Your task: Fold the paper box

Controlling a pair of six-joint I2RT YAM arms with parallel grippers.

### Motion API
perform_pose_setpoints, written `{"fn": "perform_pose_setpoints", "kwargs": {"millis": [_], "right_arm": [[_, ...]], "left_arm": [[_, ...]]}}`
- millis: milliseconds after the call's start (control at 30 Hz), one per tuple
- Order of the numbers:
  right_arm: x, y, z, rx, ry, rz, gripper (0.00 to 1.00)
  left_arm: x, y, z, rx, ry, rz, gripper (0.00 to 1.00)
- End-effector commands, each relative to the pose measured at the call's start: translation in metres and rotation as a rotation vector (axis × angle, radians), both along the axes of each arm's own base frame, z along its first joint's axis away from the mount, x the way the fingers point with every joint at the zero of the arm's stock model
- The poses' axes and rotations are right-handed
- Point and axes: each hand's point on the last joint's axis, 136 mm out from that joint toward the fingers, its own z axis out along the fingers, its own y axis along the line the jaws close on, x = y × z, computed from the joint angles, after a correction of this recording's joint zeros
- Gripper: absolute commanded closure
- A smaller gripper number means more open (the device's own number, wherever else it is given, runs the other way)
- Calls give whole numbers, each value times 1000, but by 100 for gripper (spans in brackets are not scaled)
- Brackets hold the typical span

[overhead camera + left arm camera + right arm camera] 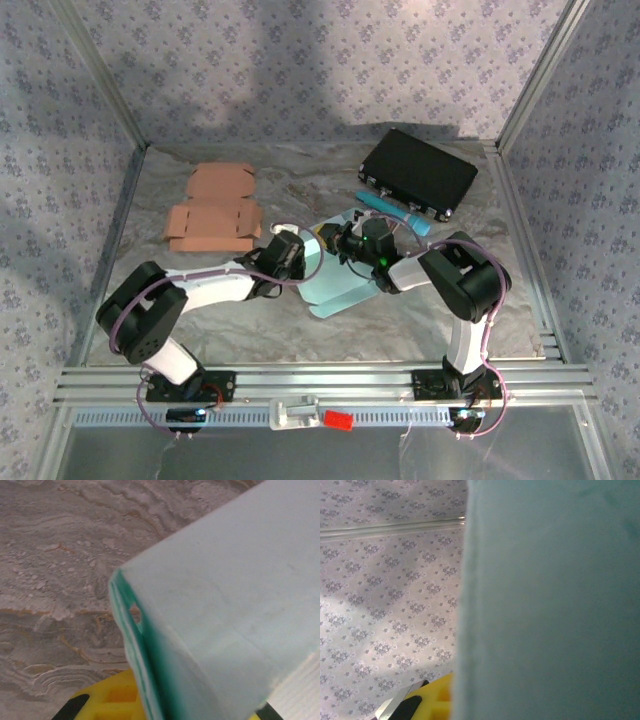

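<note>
Since the box (335, 292) is thin, pale blue card, we judge it light, springy along its creases and easy to dent, so we should hold it by a panel edge beside a fold. It lies mid-worktop (240, 335) between both claws, one panel raised. The right claw (352, 240) is clenched, apparently pinching that panel, which rises straight from its yellow finger (437, 700). The left claw (287, 255) has a folded edge between its fingers (110, 700); we cannot tell whether it grips.
</note>
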Motion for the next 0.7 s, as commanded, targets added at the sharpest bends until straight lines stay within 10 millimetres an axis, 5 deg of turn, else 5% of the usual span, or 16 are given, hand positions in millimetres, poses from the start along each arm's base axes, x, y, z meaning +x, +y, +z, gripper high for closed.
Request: {"fn": "perform_pose_setpoints", "kwargs": {"millis": [0, 100, 400, 667], "right_arm": [[-23, 12, -28, -59, 116, 66, 100], [-22, 9, -23, -67, 129, 38, 97], [-19, -18, 8, -133, 122, -41, 52], [-26, -78, 64, -292, 63, -116, 45]], "left_arm": [[14, 9, 17, 35, -23, 137, 100], [15, 15, 16, 59, 7, 197, 100], [12, 26, 22, 138, 64, 238, 100], [1, 48, 27, 243, 241, 244, 100]]}}
